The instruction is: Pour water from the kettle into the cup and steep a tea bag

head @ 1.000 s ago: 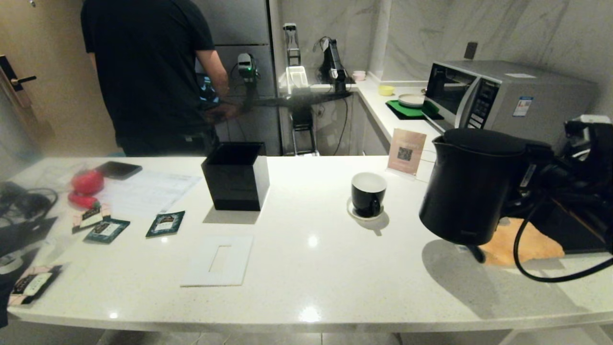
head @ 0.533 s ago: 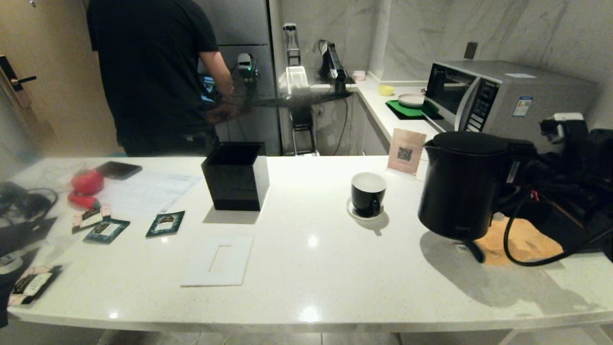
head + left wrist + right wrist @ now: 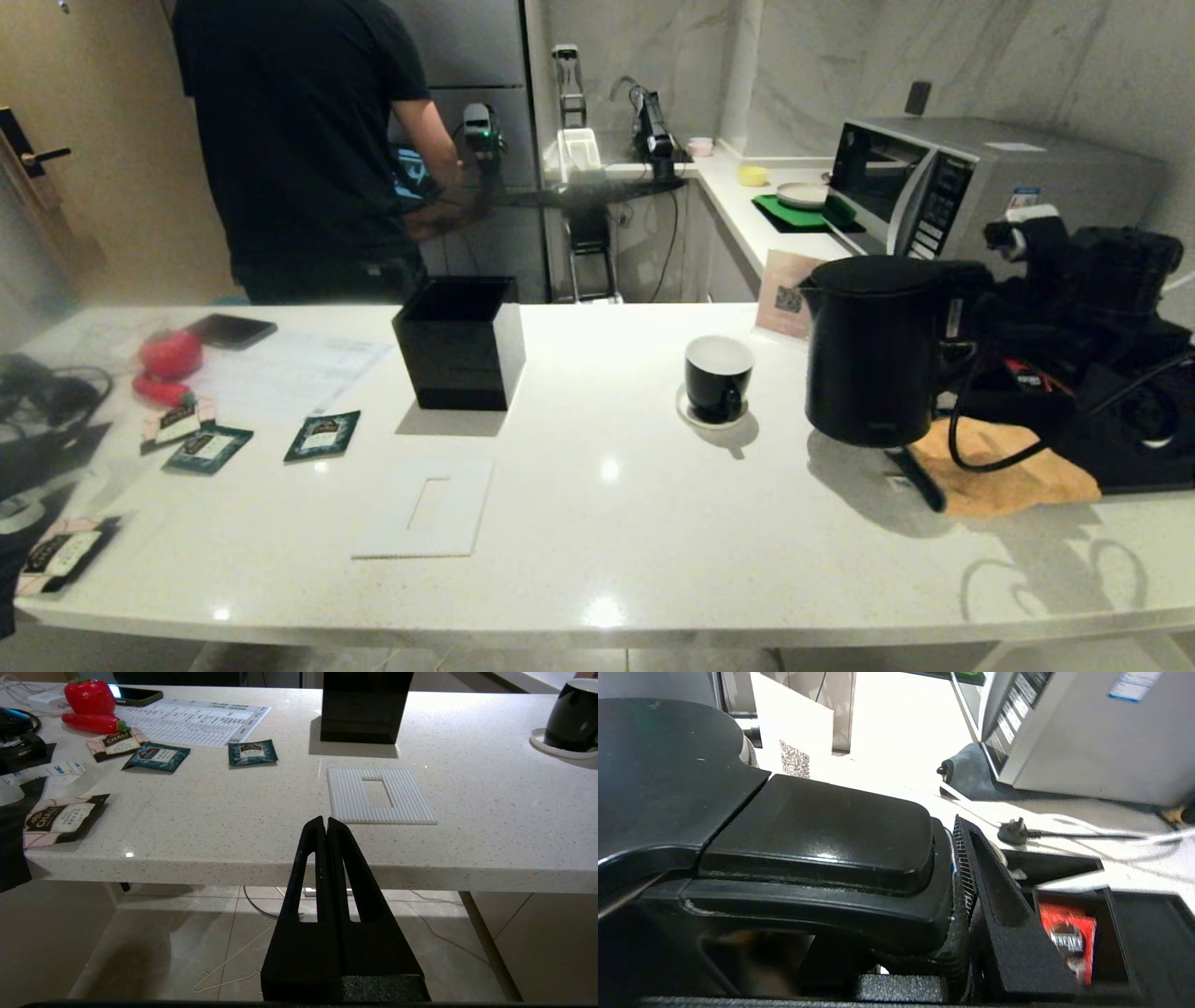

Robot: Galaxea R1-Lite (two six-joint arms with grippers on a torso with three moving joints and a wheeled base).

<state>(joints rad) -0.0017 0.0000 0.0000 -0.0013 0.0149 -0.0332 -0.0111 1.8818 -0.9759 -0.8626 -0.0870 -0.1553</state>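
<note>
The matte black kettle (image 3: 873,350) stands upright at the counter's right, a short way right of the cup (image 3: 717,378). I cannot tell whether its base touches the counter. My right gripper (image 3: 980,347) is shut on the kettle's handle (image 3: 817,826); one ribbed finger (image 3: 999,905) presses its side and the other is hidden. The glossy black cup, white inside, sits on a small white saucer (image 3: 691,416). Several tea bag sachets (image 3: 323,436) lie at the left. My left gripper (image 3: 326,822) is shut and empty, parked above the height of the counter's front edge.
A black open-topped box (image 3: 459,341) stands mid-counter, with a white ribbed plate (image 3: 425,509) in front of it. A QR card (image 3: 782,299), microwave (image 3: 980,187), tan cloth (image 3: 1018,476) and loose cable (image 3: 971,457) crowd the right. A person (image 3: 299,140) stands behind the counter.
My right arm has carried the kettle left and down towards the cup. The kettle has swung from tilted to upright. The left arm has not moved.
</note>
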